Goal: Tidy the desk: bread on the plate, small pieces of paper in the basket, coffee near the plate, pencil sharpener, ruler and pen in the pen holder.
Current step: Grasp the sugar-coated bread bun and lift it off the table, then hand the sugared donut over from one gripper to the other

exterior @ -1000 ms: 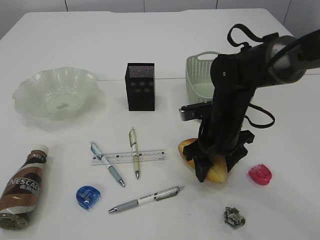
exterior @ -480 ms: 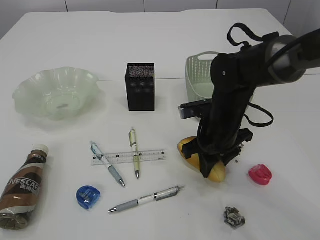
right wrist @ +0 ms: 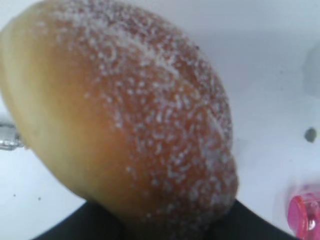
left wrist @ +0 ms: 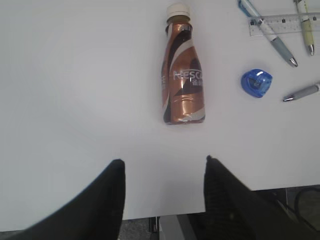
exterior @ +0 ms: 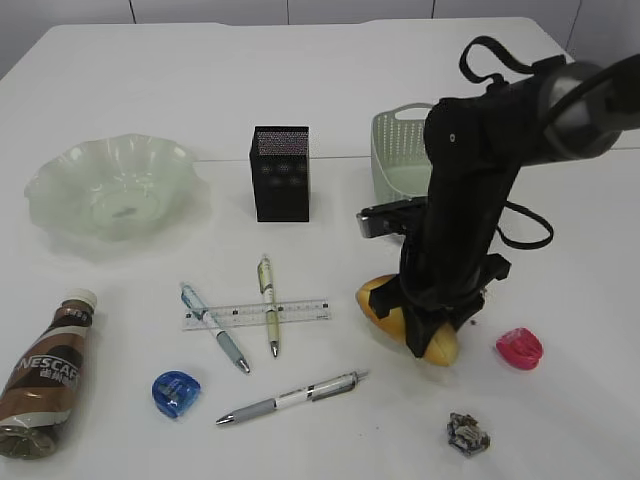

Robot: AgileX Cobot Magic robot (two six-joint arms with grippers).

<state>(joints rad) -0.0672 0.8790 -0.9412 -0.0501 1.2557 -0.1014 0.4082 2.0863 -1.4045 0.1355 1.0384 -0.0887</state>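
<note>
Bread (exterior: 440, 343) — right pincer (exterior: 428, 335) clamped on it

Looked like a robot lab's test setup more than a real office: a plain white desk (exterior: 300, 80) against pale panelled walls, with a black robot arm (exterior: 470, 200) working over it. Around the black mesh pen holder (exterior: 280, 172) sat staged office bits, with pens (exterior: 268, 318) and a ruler (exterior: 256, 314) just in front of it.

A white table (exterior: 300, 80) stands before pale panelled walls (exterior: 210, 10).
</note>
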